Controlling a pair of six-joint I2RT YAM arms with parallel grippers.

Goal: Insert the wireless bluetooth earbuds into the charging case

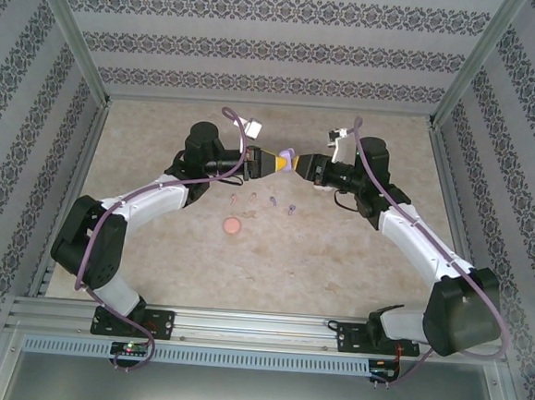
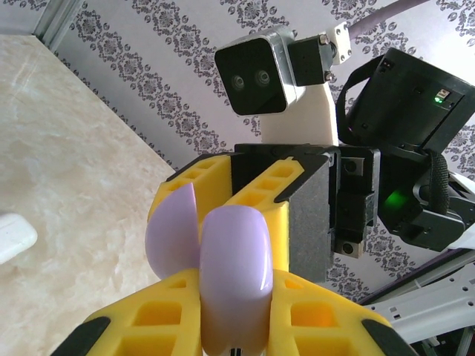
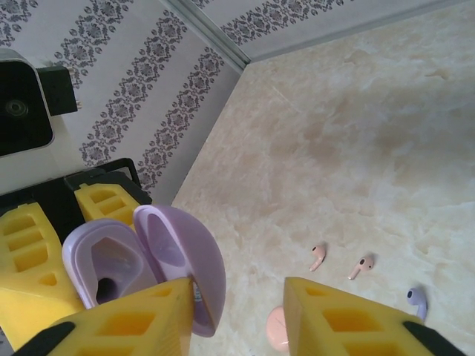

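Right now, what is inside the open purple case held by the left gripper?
In the right wrist view the purple case shows a pale well with one dark socket and no earbud visible. Its lower part is covered by the right gripper's finger.

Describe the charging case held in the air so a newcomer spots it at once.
Above the middle of the beige marbled table, the left gripper is shut on a glossy lilac plastic charging case, lid hinged open. Unlike the round pink case lying on the table, it is held aloft.
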